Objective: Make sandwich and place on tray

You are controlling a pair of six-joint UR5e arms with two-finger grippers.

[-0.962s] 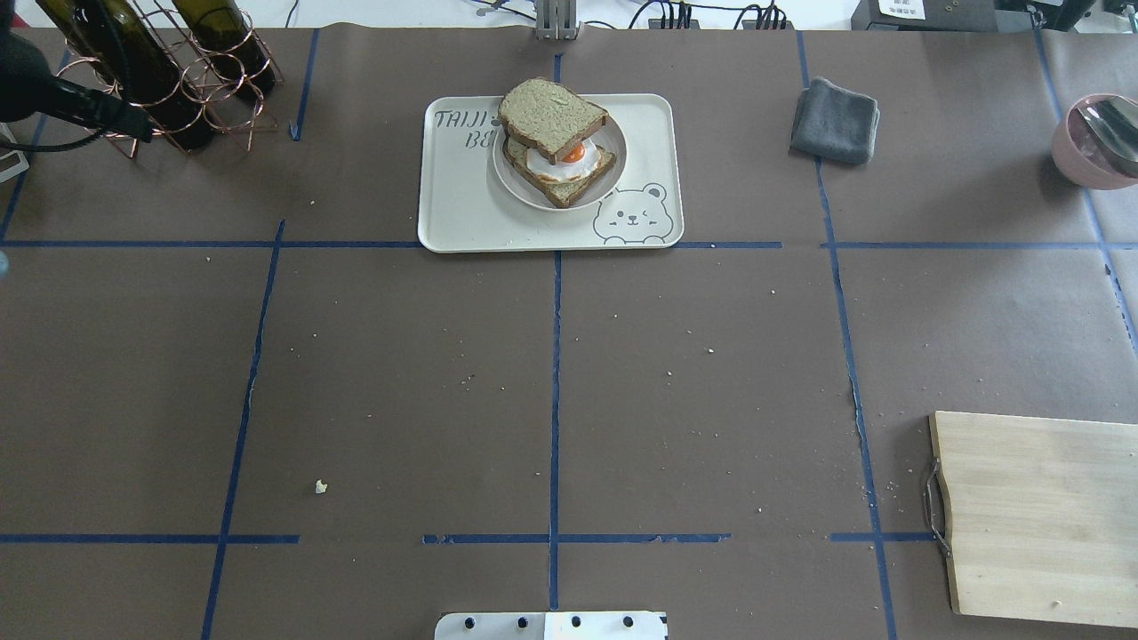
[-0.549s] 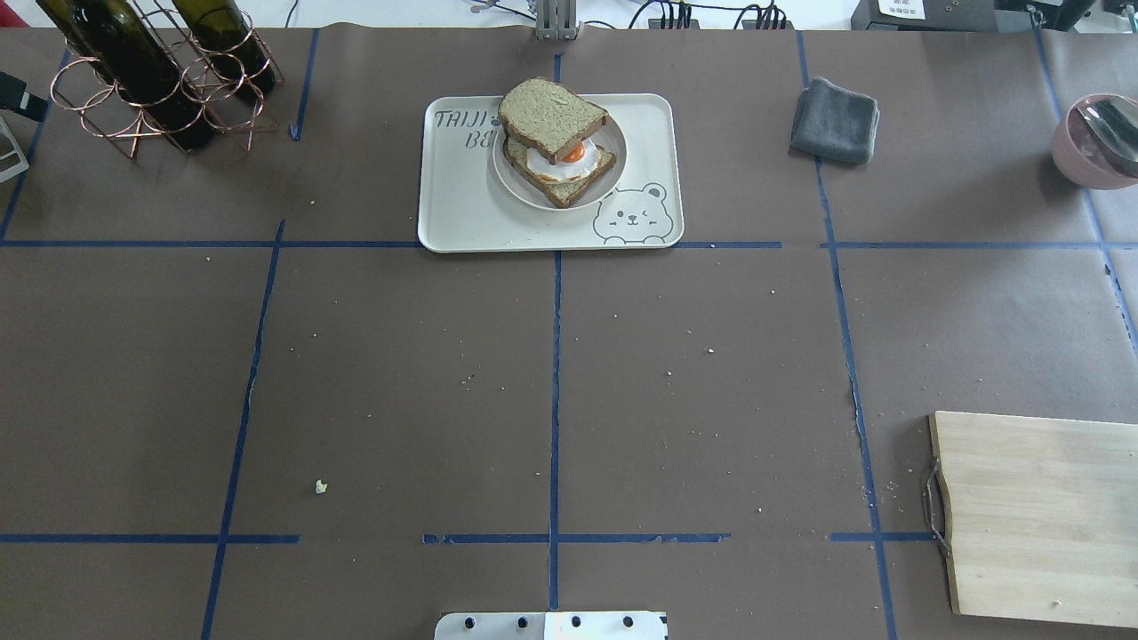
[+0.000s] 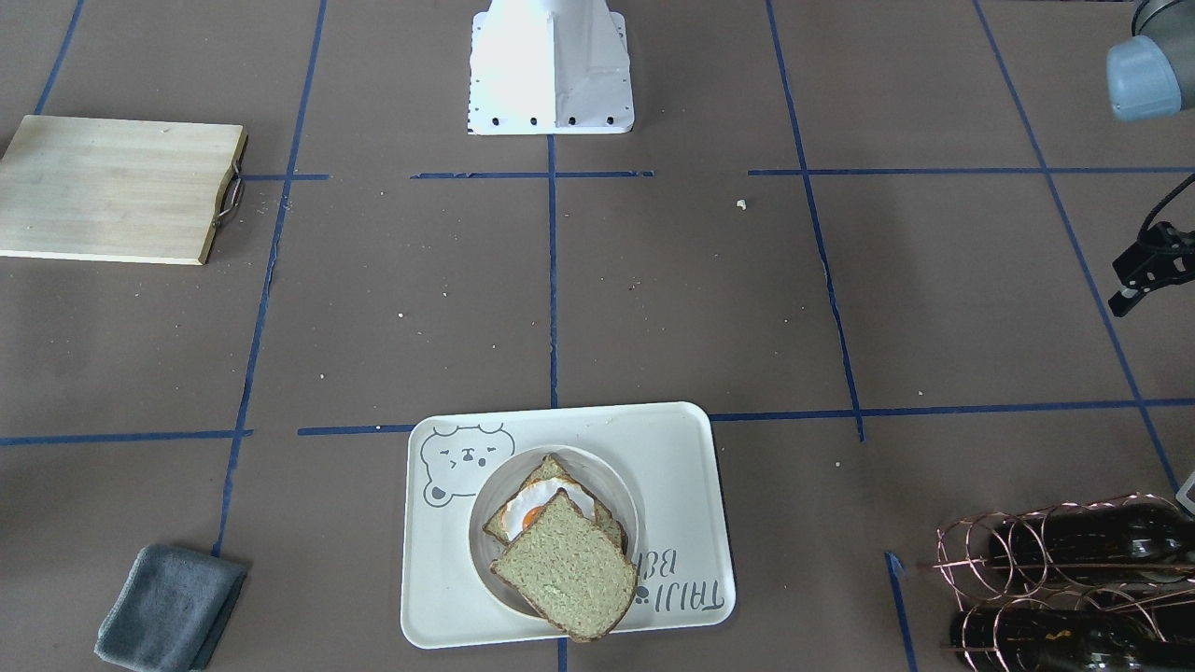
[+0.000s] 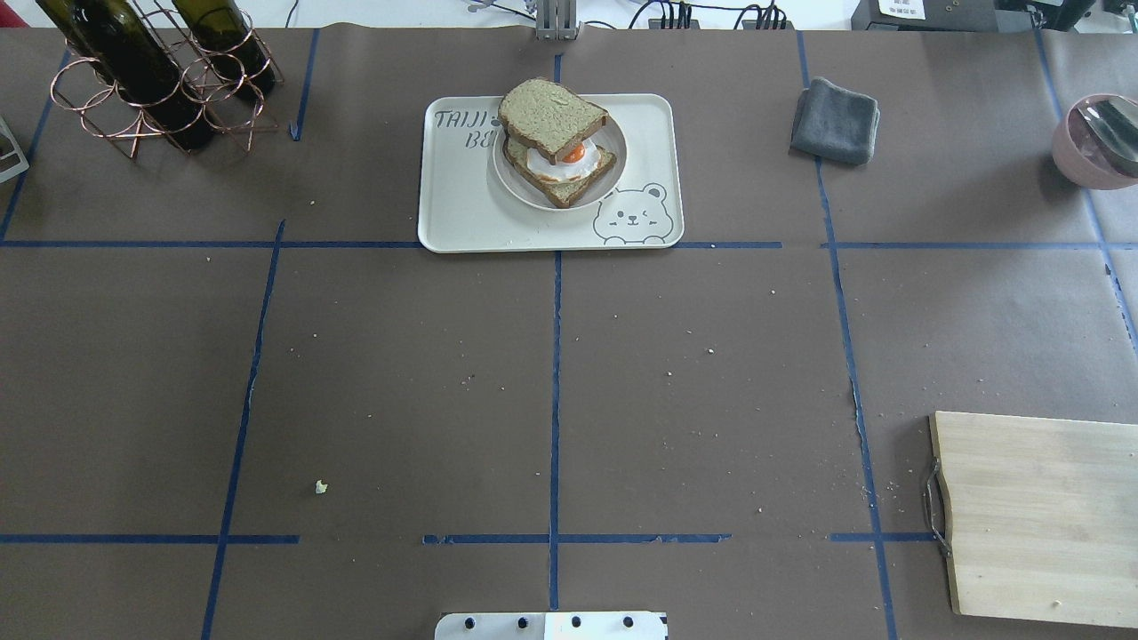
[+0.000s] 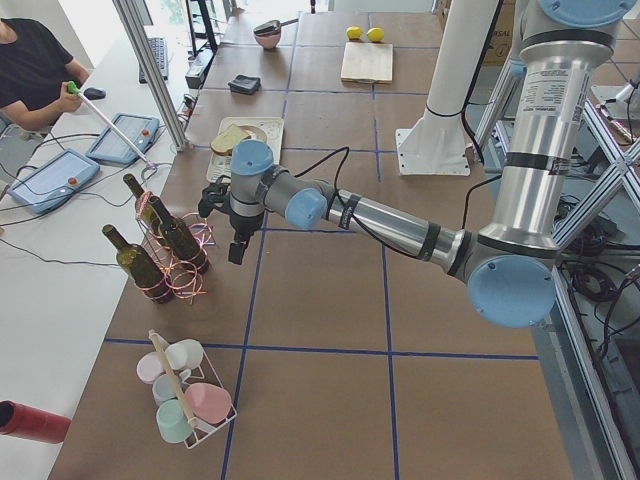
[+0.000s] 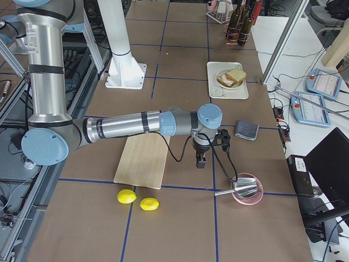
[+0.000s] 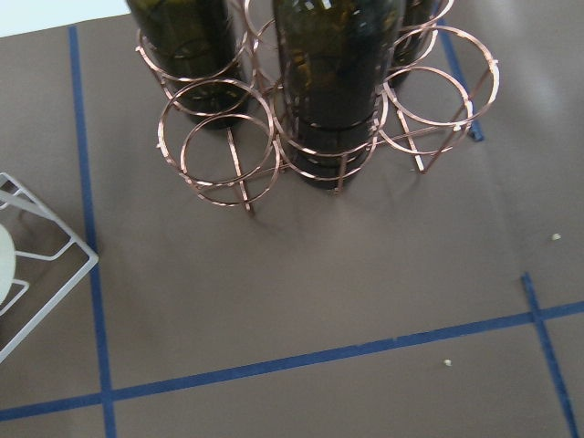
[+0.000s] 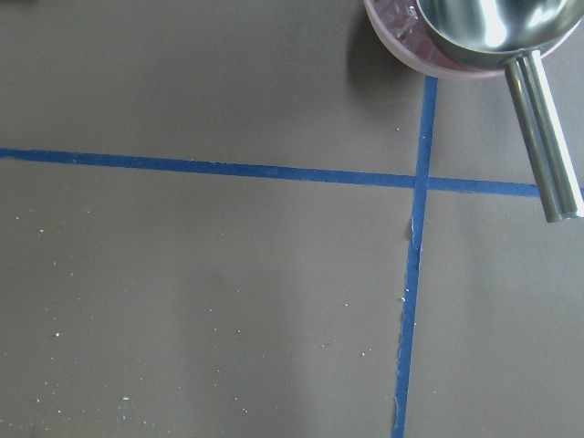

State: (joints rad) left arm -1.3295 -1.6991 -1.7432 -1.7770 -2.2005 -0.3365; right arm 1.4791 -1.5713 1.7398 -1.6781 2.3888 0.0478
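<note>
Since the sandwich (image 4: 556, 147) sits stacked on its plate (image 4: 513, 190) on the tray (image 4: 462, 213) at the far edge of the worktop (image 4: 400, 373), left tool (image 5: 238, 250) and right tool (image 6: 200, 160) hang clear, likely finished; both are spread open.

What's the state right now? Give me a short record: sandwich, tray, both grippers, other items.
sandwich: assembled, top slice offset so the yolk shows
plate: under the sandwich, on the tray
tray: far middle of the table
left gripper: beside the bottle rack; open
right gripper: near the pink bowl with scoop; open
others: cutting board, grey cloth
</note>
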